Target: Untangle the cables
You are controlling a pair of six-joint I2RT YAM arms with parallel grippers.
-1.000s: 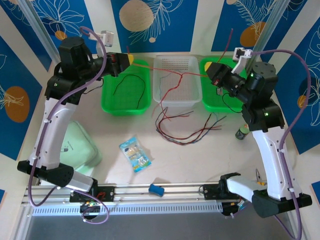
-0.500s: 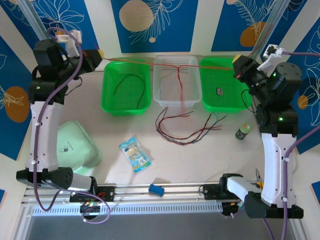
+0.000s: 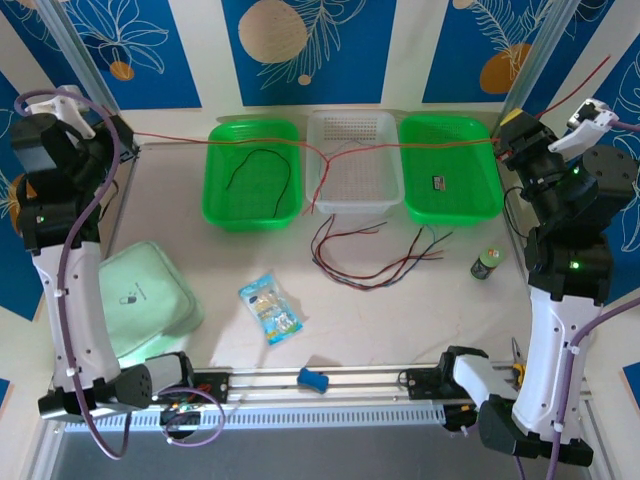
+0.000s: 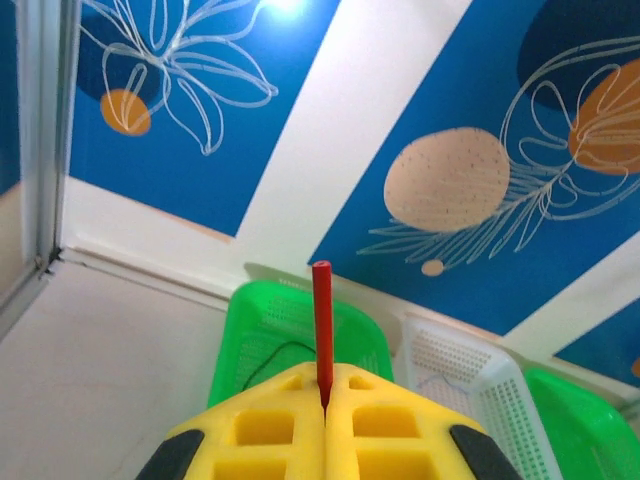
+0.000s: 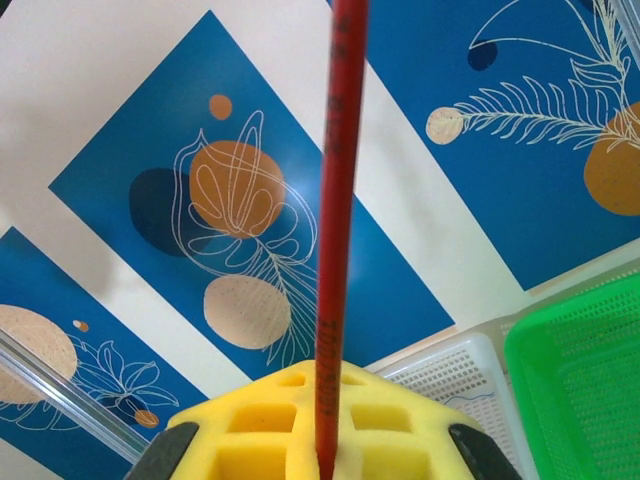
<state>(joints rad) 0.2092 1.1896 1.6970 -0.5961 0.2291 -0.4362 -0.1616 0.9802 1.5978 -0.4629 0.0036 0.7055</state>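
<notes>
A red cable (image 3: 300, 146) runs taut across the back of the table, over all three baskets. My left gripper (image 3: 124, 134) is shut on its left end, and a short red stub (image 4: 321, 320) pokes out past the closed yellow fingers (image 4: 265, 425). My right gripper (image 3: 505, 138) is shut on the same cable (image 5: 335, 230) at the far right, with the tail rising past it. A second red strand (image 3: 318, 180) hangs from the taut line into the white basket (image 3: 385, 195). More red, black and dark cables (image 3: 370, 262) lie in a loose bundle on the table. One black cable (image 3: 262, 168) lies in the left green basket (image 3: 218, 205).
The right green basket (image 3: 478, 195) holds a small dark item (image 3: 440, 182). A pale green pouch (image 3: 150, 295), a snack packet (image 3: 270, 308), a blue block (image 3: 315, 379) on the front rail and a small can (image 3: 486, 265) stand around the table's front half.
Both arms have swung outward to the table's far sides. The red cable has been pulled from a slack line into a taut one, and a second strand still hangs from it into the white basket.
</notes>
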